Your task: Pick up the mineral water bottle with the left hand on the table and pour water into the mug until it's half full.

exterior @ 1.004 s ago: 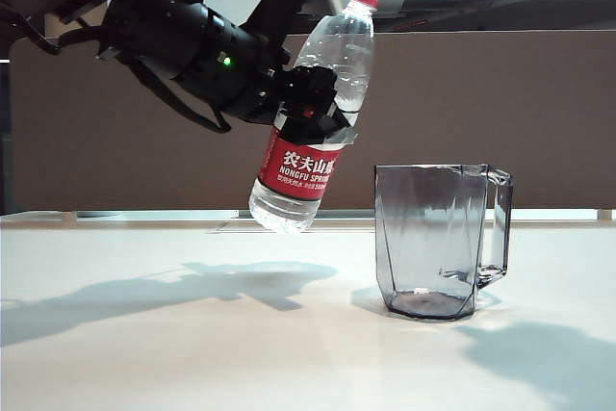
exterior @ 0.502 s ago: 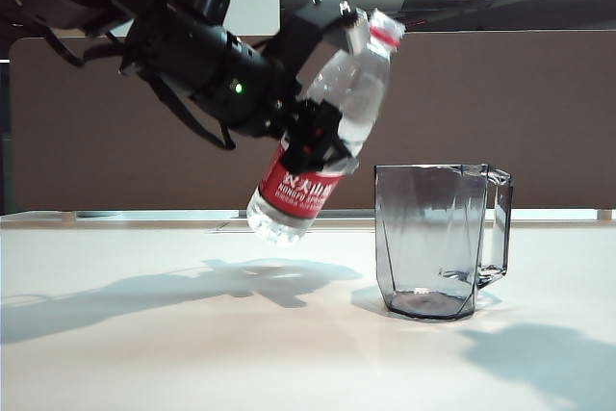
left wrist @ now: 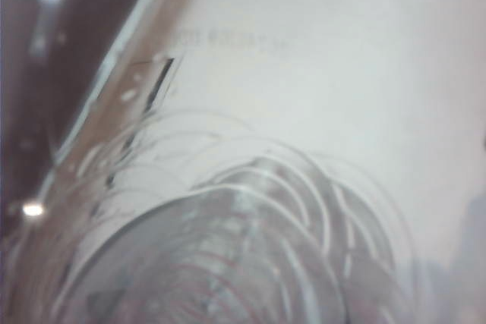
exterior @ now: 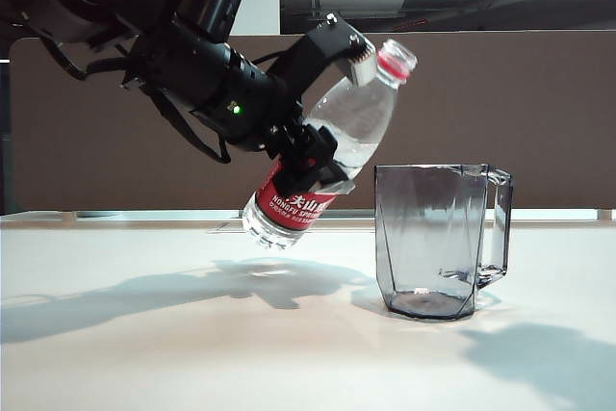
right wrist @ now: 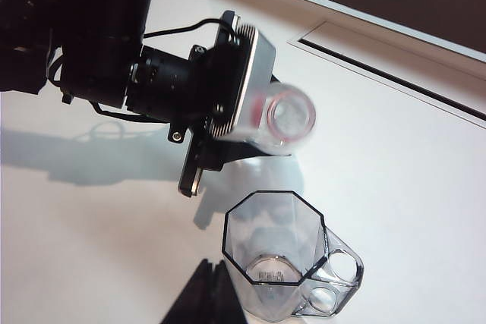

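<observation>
My left gripper (exterior: 337, 108) is shut on the mineral water bottle (exterior: 354, 127), holding it in the air left of the mug (exterior: 433, 238). The clear bottle, with its red label and red neck ring, tilts with its uncapped mouth up and to the right, near the mug's rim but outside it. The smoky faceted mug stands upright on the white table (exterior: 144, 353) and looks empty. In the right wrist view the bottle mouth (right wrist: 291, 115) hangs beyond the mug (right wrist: 277, 256). The bottle (left wrist: 228, 248) blurs across the left wrist view. My right gripper (right wrist: 209, 294) is shut, held higher than the mug.
A brown partition (exterior: 500, 103) runs behind the table's far edge. The left arm's shadow (exterior: 144, 295) falls on the tabletop left of the mug. A recessed slot (right wrist: 380, 66) lies in the table surface beyond the bottle.
The left arm has come down and rolled, tipping the bottle further. Its mouth has swung right and lower toward the mug. The mug has not moved.
</observation>
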`<state>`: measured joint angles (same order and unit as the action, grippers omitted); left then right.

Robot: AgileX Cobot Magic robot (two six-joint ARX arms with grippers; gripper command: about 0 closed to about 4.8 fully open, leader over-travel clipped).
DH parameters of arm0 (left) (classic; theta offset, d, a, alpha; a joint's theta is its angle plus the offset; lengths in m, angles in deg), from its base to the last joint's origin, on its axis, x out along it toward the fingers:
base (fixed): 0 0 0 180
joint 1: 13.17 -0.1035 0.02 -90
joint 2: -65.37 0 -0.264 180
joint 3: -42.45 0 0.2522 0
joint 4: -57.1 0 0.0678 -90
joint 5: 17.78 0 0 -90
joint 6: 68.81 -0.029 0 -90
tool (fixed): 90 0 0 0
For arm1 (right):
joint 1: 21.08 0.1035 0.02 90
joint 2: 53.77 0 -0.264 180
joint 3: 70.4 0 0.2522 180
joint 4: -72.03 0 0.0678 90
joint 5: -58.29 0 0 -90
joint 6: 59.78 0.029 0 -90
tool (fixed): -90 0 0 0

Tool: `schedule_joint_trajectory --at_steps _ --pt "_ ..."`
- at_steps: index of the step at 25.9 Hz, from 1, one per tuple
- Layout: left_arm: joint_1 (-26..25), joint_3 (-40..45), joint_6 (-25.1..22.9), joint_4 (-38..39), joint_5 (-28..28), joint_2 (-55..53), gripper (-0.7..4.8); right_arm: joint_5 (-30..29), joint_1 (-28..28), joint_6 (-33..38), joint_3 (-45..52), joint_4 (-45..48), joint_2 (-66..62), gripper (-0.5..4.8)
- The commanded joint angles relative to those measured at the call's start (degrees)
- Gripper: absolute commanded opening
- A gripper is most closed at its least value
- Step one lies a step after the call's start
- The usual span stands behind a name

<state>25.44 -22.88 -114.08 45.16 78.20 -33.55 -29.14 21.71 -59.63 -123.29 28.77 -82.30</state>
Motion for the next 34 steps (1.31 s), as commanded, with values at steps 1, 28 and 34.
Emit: schedule_joint_trajectory --at_steps 1,28,34 --pt "0.2 -0.7 -3.2 -4.0 0.2 0.6 2.58 -0.2 0.0 -0.2 -0.5 0.6 0.2 -0.08" --pt "0.3 -1.5 -15.0 -5.2 0.2 -1.6 2.58 -1.4 0.0 -0.2 -0.5 0.5 0.2 -0.08" --pt "0.3 -1.5 -19.3 -5.3 0.2 -1.6 2.58 -1.4 0.1 -0.2 -0.5 0.5 0.2 -0.08"
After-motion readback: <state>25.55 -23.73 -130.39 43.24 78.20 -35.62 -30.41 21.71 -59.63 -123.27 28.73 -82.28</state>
